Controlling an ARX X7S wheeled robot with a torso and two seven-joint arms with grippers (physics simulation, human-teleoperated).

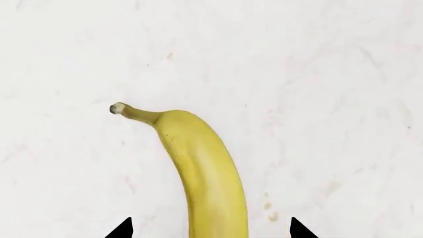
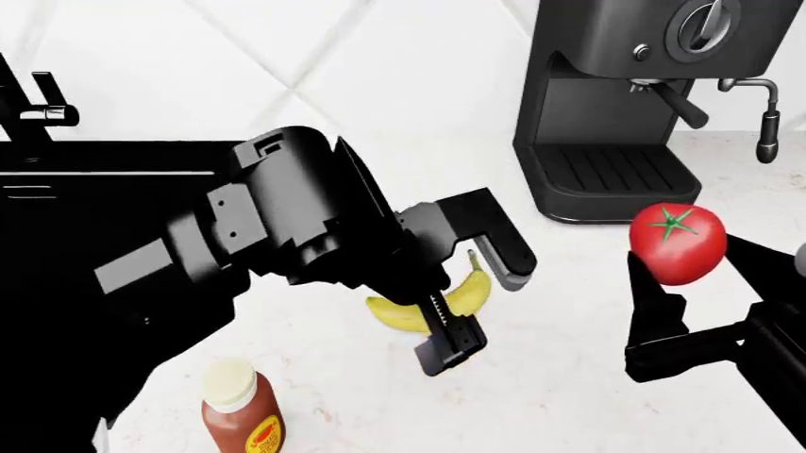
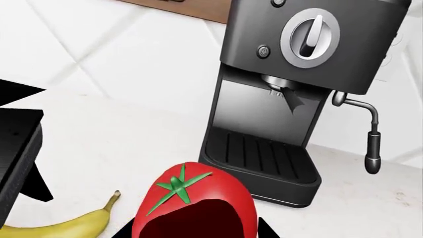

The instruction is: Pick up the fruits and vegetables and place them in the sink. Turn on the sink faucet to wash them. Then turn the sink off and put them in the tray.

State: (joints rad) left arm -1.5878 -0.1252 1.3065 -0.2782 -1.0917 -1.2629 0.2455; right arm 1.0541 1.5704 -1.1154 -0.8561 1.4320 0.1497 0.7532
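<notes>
The yellow banana (image 1: 201,168) lies on the white counter, and my left gripper (image 1: 211,229) hangs open over it with one black fingertip (image 1: 122,229) on each side. In the head view the banana (image 2: 400,316) peeks out from under that left gripper (image 2: 473,302). My right gripper (image 2: 699,278) is shut on the red tomato (image 2: 678,243) and holds it above the counter. The tomato (image 3: 191,198) fills the gap at the right gripper (image 3: 196,230), with the banana (image 3: 59,225) beyond. The black sink (image 2: 63,203) and the faucet (image 2: 32,104) show at far left. The tray is out of view.
A black coffee machine (image 2: 629,104) with a steam wand (image 2: 764,113) stands at the back right against the wall, close behind the tomato. An orange-red bottle (image 2: 242,411) with a pale cap stands near the front edge, below my left arm.
</notes>
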